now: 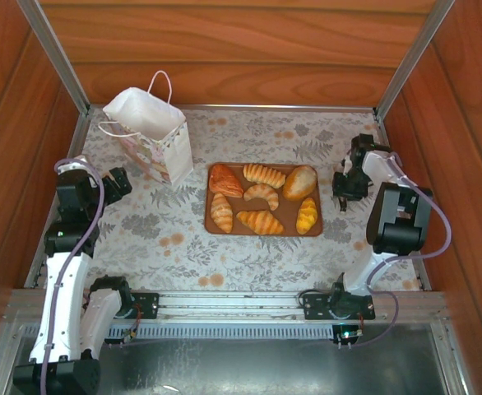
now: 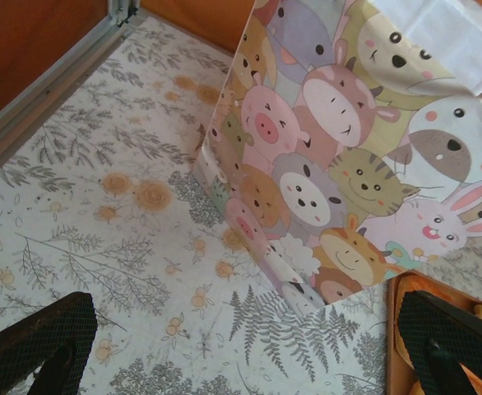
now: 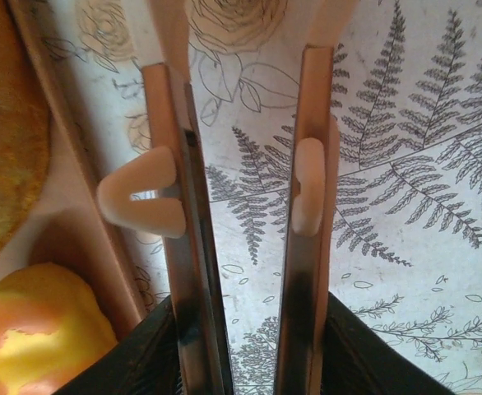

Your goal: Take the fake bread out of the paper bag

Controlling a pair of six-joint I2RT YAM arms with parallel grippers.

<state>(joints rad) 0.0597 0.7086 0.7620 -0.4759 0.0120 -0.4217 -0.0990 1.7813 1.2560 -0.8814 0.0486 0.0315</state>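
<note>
Top external view: the left pincer [image 1: 118,183] hangs released beside the upright paper bag [image 1: 153,140]; seven pieces of fake bread [image 1: 263,195] lie on a brown tray [image 1: 294,229] at the middle of the worktop [image 1: 183,239]; the right pincer [image 1: 345,191], parted and empty, sits just right of it. Unloading looks finished, though the bag's bottom is hidden.

wood-panelled walls [image 1: 224,49] enclose a floral tablecloth [image 1: 175,239].

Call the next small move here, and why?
Probably lift the right pincer up and away from the tray. It's open and empty over the tablecloth beside the tray, where seven pastries already lie. The bag stands upright at far left; I can't tell whether it's empty.
</note>
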